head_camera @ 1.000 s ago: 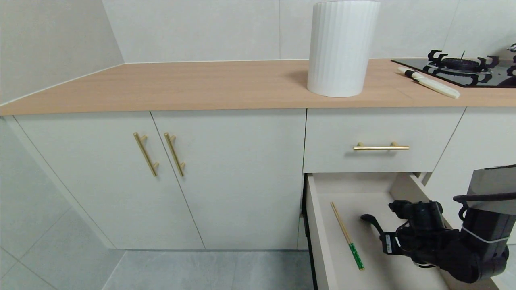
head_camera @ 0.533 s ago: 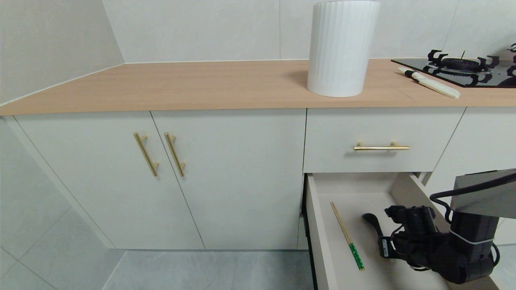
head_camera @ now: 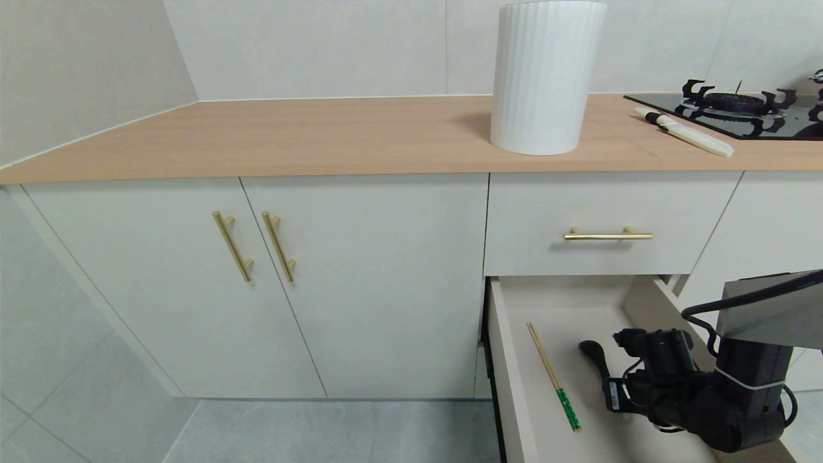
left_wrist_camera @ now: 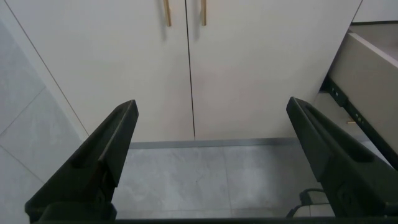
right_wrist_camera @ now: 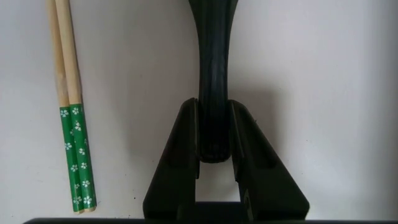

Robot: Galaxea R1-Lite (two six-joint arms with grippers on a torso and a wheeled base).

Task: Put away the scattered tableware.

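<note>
Head view wide, downward; right wrist close above shared drawer (head_camera: pixel 514 386)

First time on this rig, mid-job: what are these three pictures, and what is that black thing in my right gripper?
It is a two-armed robot. The wide picture comes from its head camera; the other two look along each wrist. The left gripper is open, facing the cabinet doors. The right gripper is opening around a black spoon inside the open drawer, beside green-tipped chopsticks. On the worktop are a white ribbed container and a knife near the stove.
</note>
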